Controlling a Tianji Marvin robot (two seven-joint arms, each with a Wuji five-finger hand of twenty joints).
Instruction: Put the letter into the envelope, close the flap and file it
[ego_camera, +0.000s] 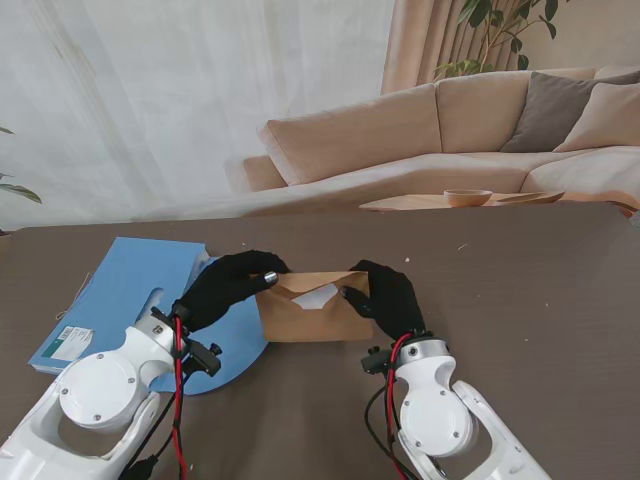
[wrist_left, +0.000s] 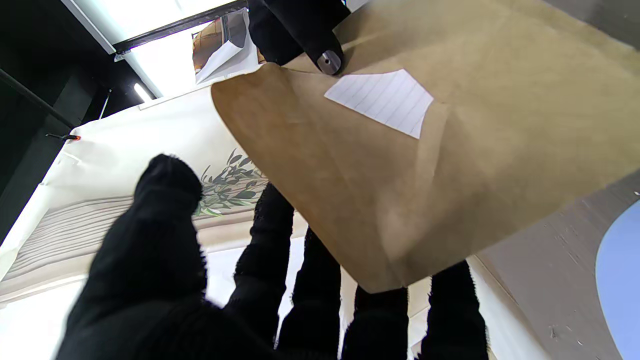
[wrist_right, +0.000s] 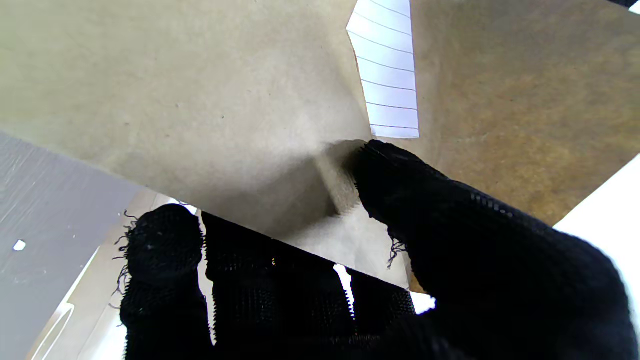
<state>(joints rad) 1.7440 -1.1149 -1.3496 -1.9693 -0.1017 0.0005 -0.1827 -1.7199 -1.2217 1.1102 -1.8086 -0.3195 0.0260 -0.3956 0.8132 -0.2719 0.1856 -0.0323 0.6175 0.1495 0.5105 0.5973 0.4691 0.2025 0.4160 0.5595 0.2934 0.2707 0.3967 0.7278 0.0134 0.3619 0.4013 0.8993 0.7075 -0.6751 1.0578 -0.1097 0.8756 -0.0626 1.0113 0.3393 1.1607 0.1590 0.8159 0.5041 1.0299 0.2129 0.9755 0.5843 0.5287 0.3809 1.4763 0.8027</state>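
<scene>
Gripping one brown envelope (ego_camera: 312, 312): right hand; left hand (ego_camera: 228, 285) open.
Showing one lined letter (ego_camera: 316, 296) inside; beside one blue folder (ego_camera: 140, 290) on surface (ego_camera: 540, 330).

From my stand camera the tan kraft-paper envelope (ego_camera: 312, 312) was held up above the dark desk (ego_camera: 520, 290), its flap partly raised. A white lined paper letter (ego_camera: 316, 296) sat tucked inside, only one corner showing at the mouth.

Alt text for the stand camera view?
A black-gloved right hand, the left hand open beside it, holds a brown envelope above a dark table, white letter showing under its flap. A blue folder lies left.
</scene>
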